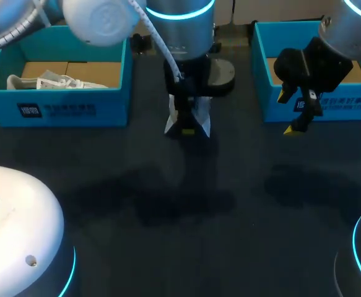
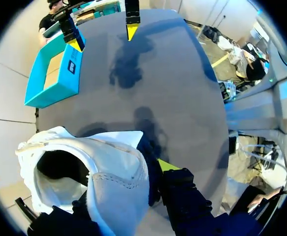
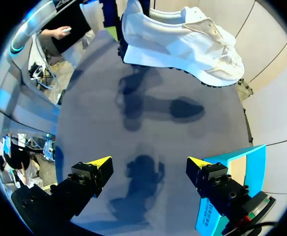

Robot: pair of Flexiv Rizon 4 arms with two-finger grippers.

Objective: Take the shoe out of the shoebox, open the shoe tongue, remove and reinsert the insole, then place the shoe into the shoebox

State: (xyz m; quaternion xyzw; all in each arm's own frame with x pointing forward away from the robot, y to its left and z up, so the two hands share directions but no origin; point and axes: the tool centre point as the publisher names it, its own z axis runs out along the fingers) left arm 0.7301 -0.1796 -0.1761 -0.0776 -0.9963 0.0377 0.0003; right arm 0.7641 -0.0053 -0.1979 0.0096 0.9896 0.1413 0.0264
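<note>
One white shoe (image 3: pixel 182 42) hangs clear of the dark tabletop (image 1: pixel 168 247), over its far middle, and throws a shadow on the surface beneath. The left pincer (image 1: pixel 188 129) is clamped on the shoe at the heel end. In the left wrist view one yellow fingertip (image 2: pixel 167 165) lies against the outside of the shoe's wall, while the other finger reaches into the shoe's mouth. The shoe's open mouth faces that camera.

The right pincer (image 3: pixel 149 164) hovers well apart from the shoe, on its right. Its two fingers are spread wide with nothing between them. It sits just in front of the right shoebox (image 1: pixel 329 108), a blue one. At the tabletop's far left stands the left shoebox (image 1: pixel 62 110), also blue, with a second white shoe (image 1: pixel 53 81) lying inside.
</note>
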